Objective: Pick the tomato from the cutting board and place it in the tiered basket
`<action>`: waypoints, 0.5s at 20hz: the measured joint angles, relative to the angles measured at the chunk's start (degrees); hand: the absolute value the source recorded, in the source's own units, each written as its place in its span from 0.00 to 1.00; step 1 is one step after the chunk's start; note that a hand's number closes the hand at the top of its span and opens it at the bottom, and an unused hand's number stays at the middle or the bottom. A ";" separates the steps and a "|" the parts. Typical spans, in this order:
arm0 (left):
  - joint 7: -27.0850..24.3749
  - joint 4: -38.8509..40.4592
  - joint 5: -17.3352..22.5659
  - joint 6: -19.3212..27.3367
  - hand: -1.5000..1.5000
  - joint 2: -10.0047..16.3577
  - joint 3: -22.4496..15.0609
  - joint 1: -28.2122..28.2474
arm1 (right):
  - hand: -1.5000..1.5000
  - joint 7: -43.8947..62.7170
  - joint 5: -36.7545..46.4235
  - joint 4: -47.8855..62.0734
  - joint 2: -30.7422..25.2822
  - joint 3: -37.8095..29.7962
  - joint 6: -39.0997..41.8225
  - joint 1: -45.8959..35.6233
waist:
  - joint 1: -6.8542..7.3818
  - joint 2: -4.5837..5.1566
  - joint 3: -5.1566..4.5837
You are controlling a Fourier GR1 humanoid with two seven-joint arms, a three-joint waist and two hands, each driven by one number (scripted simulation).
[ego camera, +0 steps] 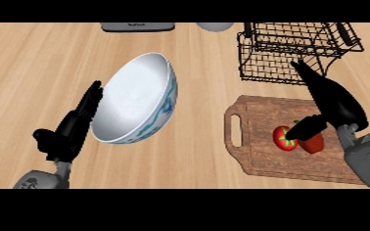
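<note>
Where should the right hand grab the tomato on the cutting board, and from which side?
Probably round the red middle of the tomato, from above right, where the right hand is. It is round, so the hand can close on opposite sides.

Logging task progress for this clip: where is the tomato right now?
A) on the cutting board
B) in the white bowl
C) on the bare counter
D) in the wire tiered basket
A: the tomato lies on the wooden cutting board, with the right hand right beside it.
</note>
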 measured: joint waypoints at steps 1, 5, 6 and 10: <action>-0.06 0.09 -0.20 -0.05 0.50 -0.08 -0.13 0.07 | 0.00 3.64 -0.35 -1.51 -0.60 0.79 2.55 -0.63 | 0.10 0.09 0.14; -0.09 0.42 -0.54 -0.26 0.50 -0.56 -0.12 -0.05 | 0.00 18.84 -3.30 -10.28 -1.49 2.54 10.95 -3.14 | 0.38 0.30 0.57; 0.36 0.56 -0.35 -0.67 0.50 -0.47 0.08 -0.54 | 0.00 22.03 -3.88 -12.58 -1.56 2.81 12.12 -3.33 | 0.43 0.38 0.63; -0.80 1.83 -1.00 -1.20 0.50 -1.44 0.22 -0.92 | 0.00 28.99 -6.03 -18.84 -1.45 2.94 13.24 -4.39 | 1.09 0.67 0.87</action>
